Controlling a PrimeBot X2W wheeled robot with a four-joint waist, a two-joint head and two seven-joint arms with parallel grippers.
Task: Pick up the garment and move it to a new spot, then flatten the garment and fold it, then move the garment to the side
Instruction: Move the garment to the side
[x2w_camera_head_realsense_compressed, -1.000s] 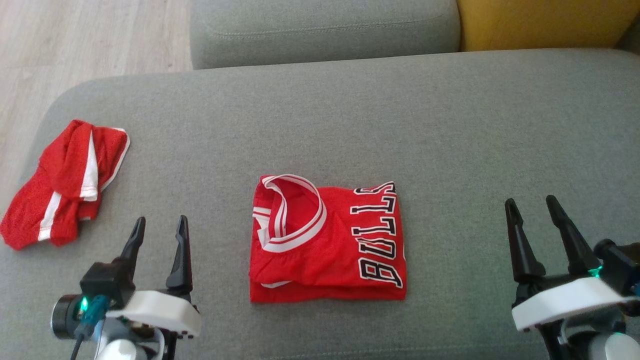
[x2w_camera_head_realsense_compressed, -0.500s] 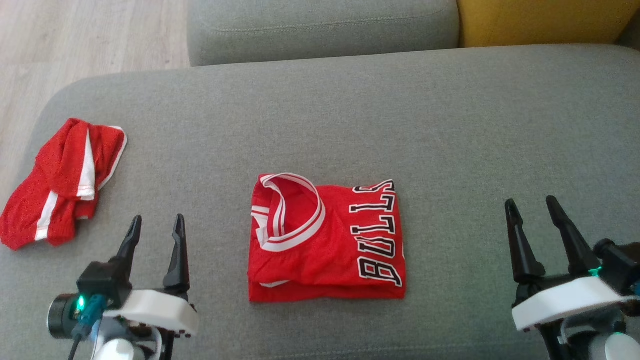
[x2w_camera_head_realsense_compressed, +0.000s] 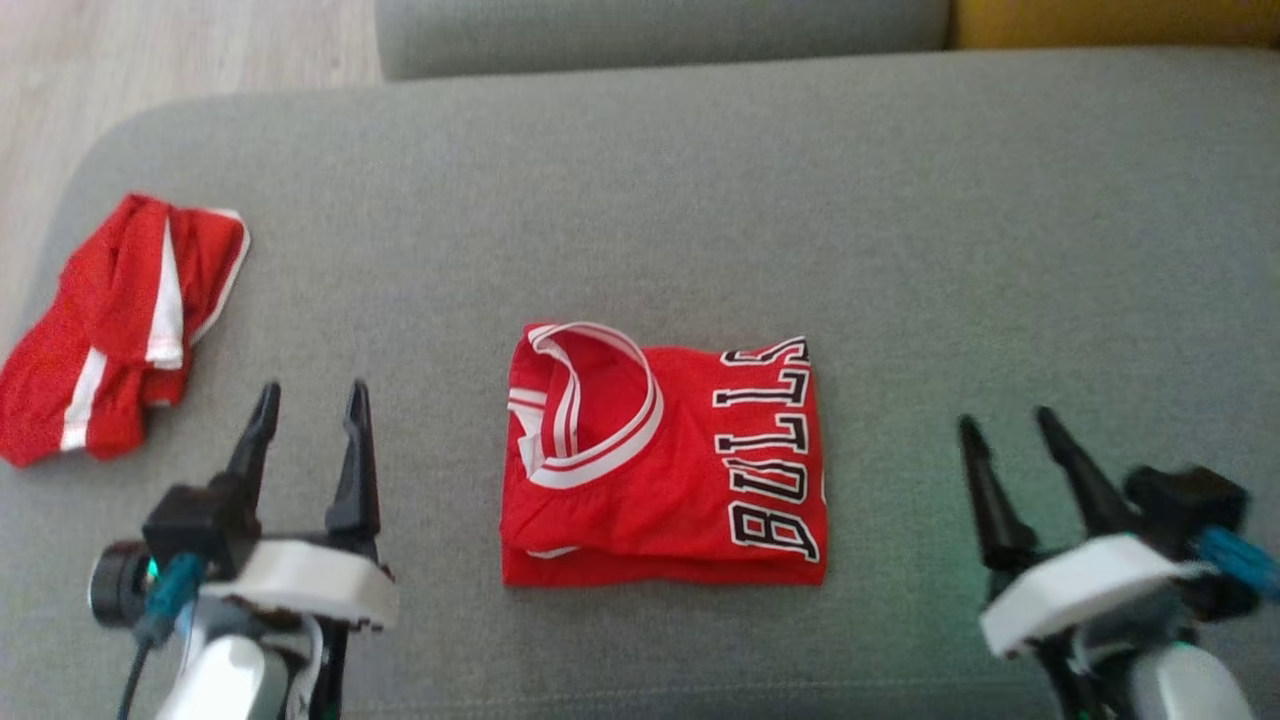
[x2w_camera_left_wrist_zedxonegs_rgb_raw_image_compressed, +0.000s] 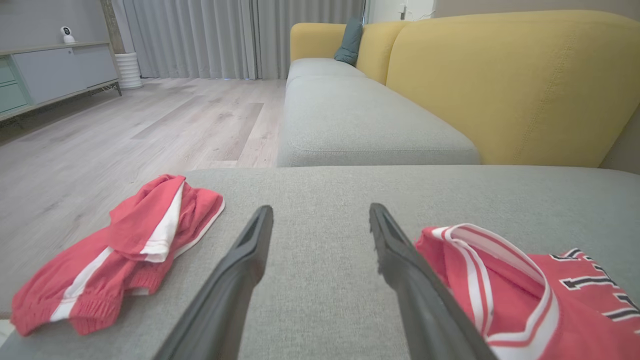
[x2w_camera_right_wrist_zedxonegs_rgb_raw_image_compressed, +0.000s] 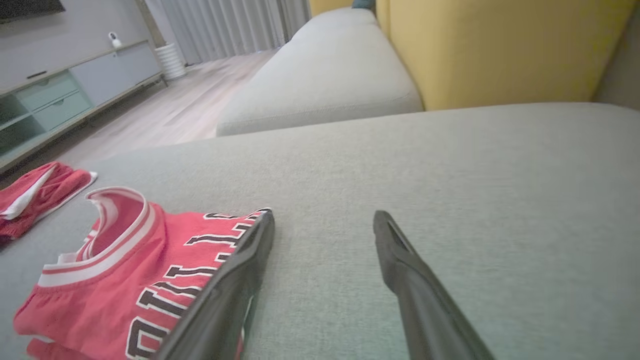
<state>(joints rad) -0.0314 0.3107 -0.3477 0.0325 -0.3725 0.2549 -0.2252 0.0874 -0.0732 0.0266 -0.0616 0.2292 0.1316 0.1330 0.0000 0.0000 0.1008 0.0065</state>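
- A folded red jersey (x2w_camera_head_realsense_compressed: 665, 460) lies flat on a grey sofa seat (x2w_camera_head_realsense_compressed: 700, 200), close to the centre of the head view and slightly toward 6 o'clock.
- Its white-striped collar faces 9 o'clock. Black-and-white lettering runs along its 3 o'clock edge.
- The left gripper (x2w_camera_head_realsense_compressed: 313, 392) sits at about 8 o'clock from the jersey. Its two dark fingers are spread wide, hold nothing, and are clear of the fabric.
- The right gripper (x2w_camera_head_realsense_compressed: 1006, 418) sits at about 4 o'clock, well apart from the jersey. Its fingers are also spread wide and empty, and it looks slightly blurred.
- Crumpled red shorts (x2w_camera_head_realsense_compressed: 110, 320) with white stripes lie at 9 o'clock, near the seat's rounded edge and well apart from the jersey.
- In the left wrist view, bare grey cushion shows between the fingers. The shorts are at 8 o'clock and the jersey's collar is at 4 o'clock, just beside one finger.
- In the right wrist view, the jersey lies at 8 o'clock, and one finger partly covers its lettering.
- A pale wooden floor (x2w_camera_head_realsense_compressed: 150, 50) shows at 11 o'clock in the head view.
- A yellow backrest (x2w_camera_left_wrist_zedxonegs_rgb_raw_image_compressed: 500, 85) rises at 2 o'clock in the left wrist view.
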